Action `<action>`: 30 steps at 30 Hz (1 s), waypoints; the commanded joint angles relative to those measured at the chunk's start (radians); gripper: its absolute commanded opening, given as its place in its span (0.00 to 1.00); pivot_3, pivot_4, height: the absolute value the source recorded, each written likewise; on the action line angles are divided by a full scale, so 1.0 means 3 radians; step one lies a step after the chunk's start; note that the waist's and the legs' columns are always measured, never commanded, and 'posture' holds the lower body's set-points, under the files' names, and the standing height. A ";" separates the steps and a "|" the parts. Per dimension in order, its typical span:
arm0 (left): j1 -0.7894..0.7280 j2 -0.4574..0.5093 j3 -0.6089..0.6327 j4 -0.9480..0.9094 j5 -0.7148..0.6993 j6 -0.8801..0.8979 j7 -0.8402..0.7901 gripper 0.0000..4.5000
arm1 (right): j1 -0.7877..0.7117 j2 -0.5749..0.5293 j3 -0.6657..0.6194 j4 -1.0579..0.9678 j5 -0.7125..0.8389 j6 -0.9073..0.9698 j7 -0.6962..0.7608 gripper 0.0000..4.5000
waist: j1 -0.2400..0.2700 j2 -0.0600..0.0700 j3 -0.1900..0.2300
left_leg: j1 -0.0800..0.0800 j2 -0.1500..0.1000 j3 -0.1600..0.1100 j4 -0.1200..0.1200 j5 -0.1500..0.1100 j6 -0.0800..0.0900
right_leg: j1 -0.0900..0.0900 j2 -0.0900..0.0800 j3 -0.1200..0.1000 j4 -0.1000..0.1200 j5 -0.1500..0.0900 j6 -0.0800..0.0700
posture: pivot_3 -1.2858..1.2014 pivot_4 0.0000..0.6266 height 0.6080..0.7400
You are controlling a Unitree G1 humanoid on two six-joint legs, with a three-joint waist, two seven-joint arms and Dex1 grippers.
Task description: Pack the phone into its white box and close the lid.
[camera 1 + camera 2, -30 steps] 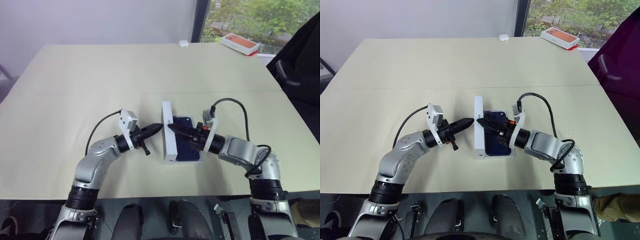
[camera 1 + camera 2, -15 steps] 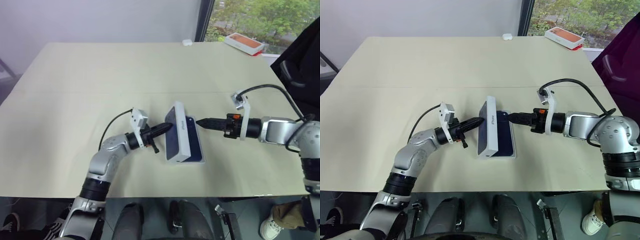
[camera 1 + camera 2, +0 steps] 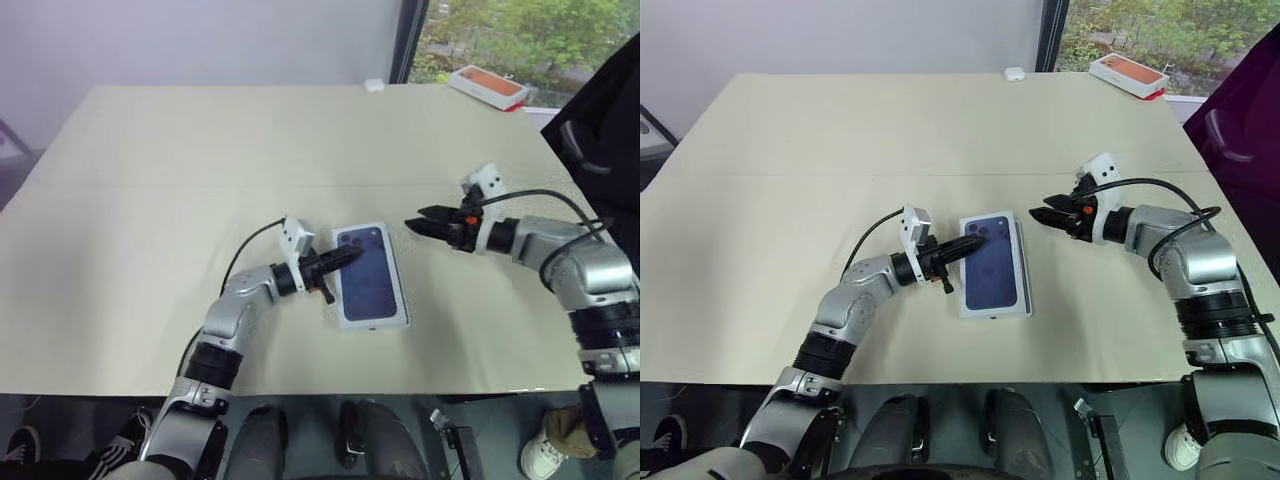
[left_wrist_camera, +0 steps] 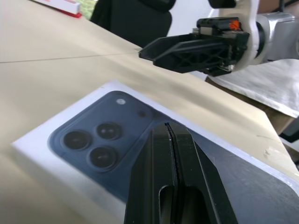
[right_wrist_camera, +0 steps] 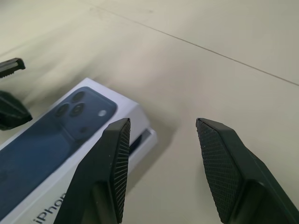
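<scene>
The lid (image 3: 370,275) lies flat on the pale worktop (image 3: 200,170), printed face up, showing the dark blue phone picture with its camera cluster toward the far end; it sits over the white box (image 5: 140,142), of which a sliver of dark gap and white edge shows beneath one corner in the right wrist view, so the lid looks not quite seated there; the phone itself cannot be seen, being covered by the lid; the left pincer (image 3: 350,257) has its two black fingers pressed together, tips over the far part of the lid's printed face, whether touching or just above it cannot be told; the right pincer (image 3: 413,225) hangs apart from the lid, off its far right corner, fingers (image 5: 112,163) standing moderately apart and holding nothing; at the far right edge of the worktop lies a flat orange-topped box (image 3: 490,87), and near it a small white object (image 3: 373,86).
</scene>
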 commanded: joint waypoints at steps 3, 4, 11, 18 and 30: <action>0.0059 0.0224 0.0180 -0.0414 -0.0033 0.0100 0.0098 0.00 | 0.0152 0.0067 0.0024 -0.0346 -0.0227 -0.0184 0.0180 0.52 | -0.0001 0.0000 0.0000 | 0.0000 0.0000 -0.0001 0.0000 0.0000 0.0000 | 0.0000 0.0000 0.0000 0.0000 0.0000 0.0000 | 0.52 0.24 1.00; 0.0085 0.0278 0.0192 -0.0486 -0.0019 0.0131 0.0123 0.00 | 0.0185 0.0062 0.0052 -0.0381 -0.0302 -0.0261 0.0217 0.52 | -0.0003 0.0000 0.0000 | 0.0000 0.0000 -0.0001 -0.0001 0.0000 0.0000 | 0.0000 0.0000 0.0000 0.0000 0.0000 0.0000 | 0.52 0.24 1.00; 0.0276 0.0765 0.0023 -0.0696 0.0102 0.0692 0.0123 0.00 | 0.0306 0.0093 0.0037 -0.0349 -0.0553 -0.0431 0.0345 0.24 | -0.0004 0.0002 -0.0001 | 0.0009 0.0000 -0.0001 -0.0001 0.0000 0.0000 | 0.0006 0.0000 0.0000 0.0003 0.0000 0.0000 | 0.52 0.24 1.00; 0.0135 0.0692 -0.0138 -0.0651 0.0026 0.1126 0.0056 0.00 | 0.0382 0.0046 0.0095 -0.0345 -0.0839 -0.0686 0.0510 0.01 | 0.0001 0.0002 -0.0001 | 0.0005 -0.0001 -0.0004 0.0014 0.0000 0.0001 | 0.0009 -0.0001 0.0001 0.0007 0.0001 -0.0001 | 0.52 0.24 1.00; -0.0071 0.0443 -0.0292 -0.0350 0.0074 0.1138 -0.0116 0.00 | 0.0529 -0.0069 -0.0024 -0.0740 -0.0737 -0.0412 0.0826 0.01 | 0.0000 0.0002 -0.0001 | 0.0004 0.0000 -0.0009 0.0045 -0.0003 0.0006 | 0.0011 0.0000 0.0002 0.0029 0.0004 -0.0001 | 0.52 0.24 1.00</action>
